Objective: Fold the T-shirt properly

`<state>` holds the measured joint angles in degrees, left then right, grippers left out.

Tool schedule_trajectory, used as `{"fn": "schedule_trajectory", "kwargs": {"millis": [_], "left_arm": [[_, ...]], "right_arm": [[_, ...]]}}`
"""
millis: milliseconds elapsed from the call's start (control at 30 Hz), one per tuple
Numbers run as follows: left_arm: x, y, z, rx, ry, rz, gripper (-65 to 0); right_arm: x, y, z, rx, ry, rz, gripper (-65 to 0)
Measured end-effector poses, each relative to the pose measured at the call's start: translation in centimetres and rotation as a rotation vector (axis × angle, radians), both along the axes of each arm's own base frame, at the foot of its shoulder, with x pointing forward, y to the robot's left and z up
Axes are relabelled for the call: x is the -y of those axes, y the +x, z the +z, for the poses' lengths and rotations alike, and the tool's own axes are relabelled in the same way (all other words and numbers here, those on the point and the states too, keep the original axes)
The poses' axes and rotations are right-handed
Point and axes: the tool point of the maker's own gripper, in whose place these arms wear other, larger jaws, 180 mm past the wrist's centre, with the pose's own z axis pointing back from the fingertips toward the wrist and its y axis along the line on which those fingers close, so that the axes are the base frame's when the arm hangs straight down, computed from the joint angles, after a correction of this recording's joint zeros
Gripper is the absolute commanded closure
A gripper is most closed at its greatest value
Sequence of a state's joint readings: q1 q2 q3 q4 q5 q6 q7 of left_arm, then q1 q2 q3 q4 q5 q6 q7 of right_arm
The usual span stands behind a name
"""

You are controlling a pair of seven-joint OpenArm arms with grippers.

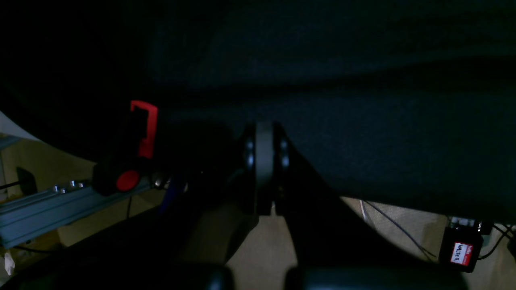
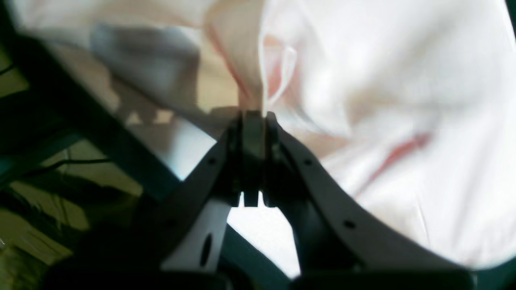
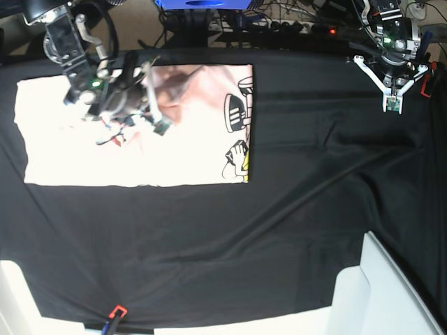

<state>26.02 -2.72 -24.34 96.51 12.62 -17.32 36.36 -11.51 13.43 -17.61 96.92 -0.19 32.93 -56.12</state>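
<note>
The right gripper (image 2: 254, 121) is clamped on a bunched ridge of the T-shirt (image 2: 403, 100); in its wrist view the pale cloth rises straight from the closed jaws and spreads away ahead and to the side of them. In the base view that gripper (image 3: 157, 125) sits over the far part of the T-shirt (image 3: 91, 157), which lies beneath and around it on the black cloth (image 3: 293, 209). The shirt's print (image 3: 237, 136) shows along the edge beyond the gripper, toward the middle of the table. The picture is blurred around the gripper.

The left gripper (image 1: 264, 139) has its jaws pressed together with nothing between them. It hangs over bare black cloth (image 1: 363, 121), with a red clamp (image 1: 143, 129) to 1 side of it. In the base view this gripper (image 3: 392, 103) is well apart from the T-shirt.
</note>
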Motion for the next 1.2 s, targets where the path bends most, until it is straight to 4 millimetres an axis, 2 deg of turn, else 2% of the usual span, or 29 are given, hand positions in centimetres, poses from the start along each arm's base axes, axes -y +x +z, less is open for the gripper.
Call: {"fn": "schedule_trajectory", "kwargs": {"millis": [67,100,200,267,367,433,500,633,767,900,1100,1200], "left_arm": [[0.0,0.0,0.0,-0.001,0.000,0.001,-1.0],[0.0,0.0,0.0,0.000,-0.001,0.001,-1.0],[0.0,-0.1,-0.3,-0.006,-0.005,0.004,-1.0],[0.0,-0.1,-0.6,-0.012,-0.010,0.007,-1.0],[0.0,-0.2,-1.2,-0.022,-0.022,0.015,-1.0],[0.1,-0.3,-1.5,-0.028,-0.027,0.018,-1.0],[0.0,-0.5,-1.6,-0.033,-0.026,0.019,-1.0],[0.1,-0.4,-1.5,-0.031,-0.027,0.019,-1.0],[0.0,-0.5,-1.5,-0.031,-0.024,0.019,-1.0],[0.0,-0.4,-1.5,-0.030,-0.025,0.020,-1.0],[-0.4,-0.5,-1.3,-0.030,-0.017,0.022,-1.0],[-0.3,-0.5,-1.3,-0.029,-0.018,0.022,-1.0]], "right_arm": [[1.3,0.3,0.8,0.019,-0.027,-0.026,-3.6],[1.4,0.5,1.6,0.042,-0.027,-0.032,-7.3],[1.3,1.0,3.7,0.092,-0.019,-0.048,-26.7],[1.4,1.2,4.3,0.105,-0.023,-0.052,-34.0],[1.1,0.3,4.1,0.085,-0.024,-0.063,-31.8],[0.3,-0.4,4.2,0.071,-0.004,-0.066,-29.7],[-0.6,-0.3,4.6,0.080,0.019,-0.066,-27.6],[-1.1,1.0,5.3,0.111,0.032,-0.073,-22.9],[-1.8,3.2,6.2,0.155,0.056,-0.078,-24.7],[-1.6,3.2,5.0,0.116,0.041,-0.088,-25.0],[-2.7,2.8,3.4,0.061,0.069,-0.098,-25.1],[-2.4,2.3,2.8,0.040,0.052,-0.101,-25.1]]}}
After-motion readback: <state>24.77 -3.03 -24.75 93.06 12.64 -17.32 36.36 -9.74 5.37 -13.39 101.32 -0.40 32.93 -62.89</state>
